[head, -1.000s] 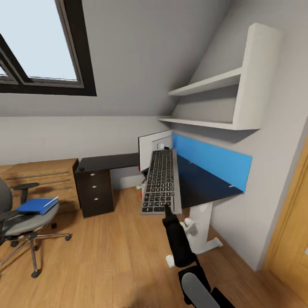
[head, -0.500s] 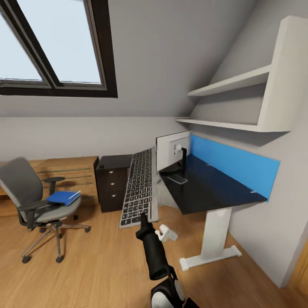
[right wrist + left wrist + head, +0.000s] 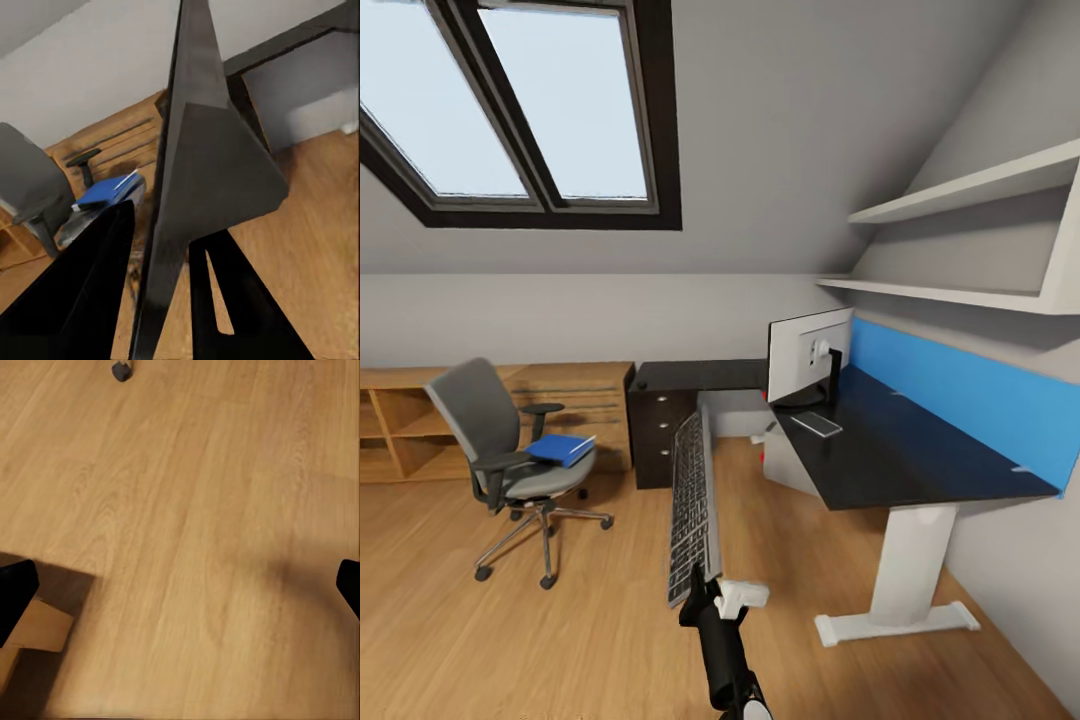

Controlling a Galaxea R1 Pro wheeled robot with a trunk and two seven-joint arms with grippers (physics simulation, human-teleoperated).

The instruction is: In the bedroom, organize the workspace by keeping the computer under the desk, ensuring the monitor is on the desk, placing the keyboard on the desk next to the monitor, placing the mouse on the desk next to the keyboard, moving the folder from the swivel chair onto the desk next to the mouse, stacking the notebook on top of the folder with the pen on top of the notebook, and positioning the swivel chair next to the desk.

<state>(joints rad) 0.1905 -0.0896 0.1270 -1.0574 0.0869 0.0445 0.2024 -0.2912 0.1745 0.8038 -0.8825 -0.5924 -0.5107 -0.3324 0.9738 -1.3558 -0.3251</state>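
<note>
Bedroom: one desk, one keyboard.

The keyboard is held on edge above the wooden floor, its near end clamped in the right gripper, keys facing left. The monitor stands upright on the black table, silver back showing; a small grey flat thing beside its foot may be the notebook. The blue folder lies on the seat of the grey swivel chair, which stands well apart from the table.
</note>
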